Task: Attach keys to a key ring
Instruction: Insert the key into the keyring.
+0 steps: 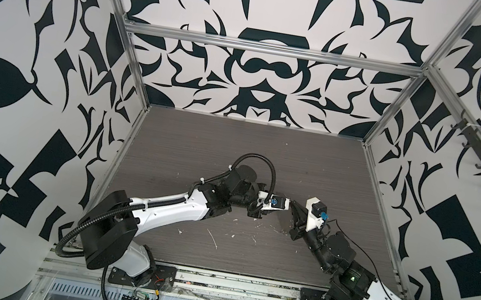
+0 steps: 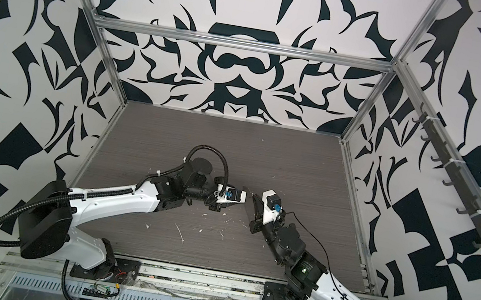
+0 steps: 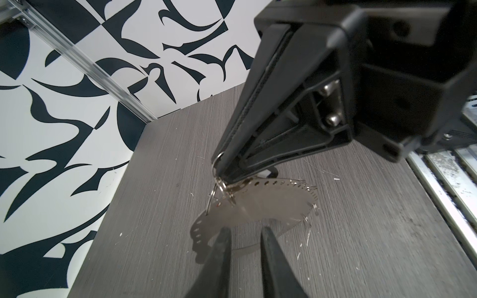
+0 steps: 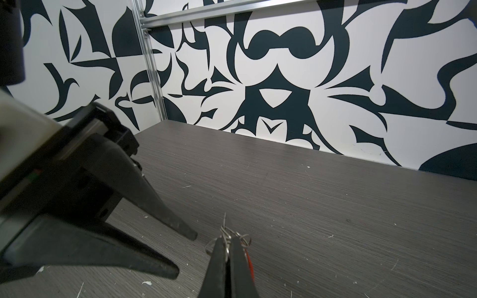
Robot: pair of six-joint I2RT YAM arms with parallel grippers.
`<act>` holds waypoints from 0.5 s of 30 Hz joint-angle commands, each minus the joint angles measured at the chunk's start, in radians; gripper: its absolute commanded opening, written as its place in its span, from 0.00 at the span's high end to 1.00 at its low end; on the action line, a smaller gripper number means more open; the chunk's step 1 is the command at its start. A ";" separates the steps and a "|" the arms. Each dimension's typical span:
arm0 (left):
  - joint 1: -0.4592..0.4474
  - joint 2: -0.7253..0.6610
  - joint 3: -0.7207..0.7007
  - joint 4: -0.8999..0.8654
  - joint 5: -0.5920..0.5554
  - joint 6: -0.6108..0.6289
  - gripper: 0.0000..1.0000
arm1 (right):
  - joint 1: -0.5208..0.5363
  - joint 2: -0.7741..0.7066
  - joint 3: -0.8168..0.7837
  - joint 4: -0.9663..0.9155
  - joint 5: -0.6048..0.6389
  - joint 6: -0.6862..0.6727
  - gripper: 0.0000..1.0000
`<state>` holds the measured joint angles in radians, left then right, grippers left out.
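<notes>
Between black-and-white patterned walls (image 1: 259, 71), above the middle of the grey wood-grain desk (image 1: 201, 137), the large thin grey key ring (image 3: 260, 206) hangs tilted from small silver split rings (image 3: 222, 185). The black right gripper (image 3: 220, 167) pinches those rings tight, with a red-orange tag (image 4: 249, 262) beside it. The black left gripper (image 3: 244, 231) hovers near the hoop's rim, narrowly parted and empty.

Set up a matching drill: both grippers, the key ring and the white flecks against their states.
1. left gripper
2. right gripper
3. key ring
4. white flecks

a. strewn on the table
b. shut on a small split ring
c. jaws apart
d. holes along its rim

Pairs: 1-c, 2-b, 3-d, 4-a.
</notes>
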<state>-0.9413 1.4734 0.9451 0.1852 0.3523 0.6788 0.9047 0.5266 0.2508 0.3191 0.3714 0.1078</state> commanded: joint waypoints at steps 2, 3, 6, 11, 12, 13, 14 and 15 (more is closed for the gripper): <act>-0.015 0.015 0.031 -0.028 -0.019 0.020 0.76 | -0.002 -0.011 0.009 0.079 -0.012 0.015 1.00; -0.017 0.015 0.033 -0.026 -0.019 0.019 0.76 | -0.002 -0.010 0.010 0.080 -0.011 0.015 1.00; -0.021 0.020 0.034 -0.009 -0.022 0.009 0.75 | -0.002 0.000 0.011 0.086 -0.017 0.015 1.00; -0.024 0.031 0.046 -0.004 -0.051 -0.002 0.75 | -0.002 0.022 0.010 0.105 -0.044 0.008 1.00; -0.025 0.031 0.046 -0.004 -0.053 -0.003 0.76 | -0.003 0.025 0.008 0.110 -0.049 0.006 1.00; -0.025 0.030 0.045 -0.003 -0.055 -0.003 0.75 | -0.001 0.026 0.007 0.114 -0.053 0.004 1.00; -0.027 0.030 0.043 0.000 -0.060 -0.004 0.75 | -0.002 0.027 0.005 0.117 -0.056 0.003 1.00; -0.027 0.029 0.042 0.005 -0.064 -0.005 0.76 | -0.002 0.027 0.004 0.119 -0.058 0.001 1.00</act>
<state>-0.9627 1.4963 0.9615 0.1799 0.3023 0.6762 0.9047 0.5579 0.2504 0.3424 0.3313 0.1089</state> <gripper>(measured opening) 0.245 0.062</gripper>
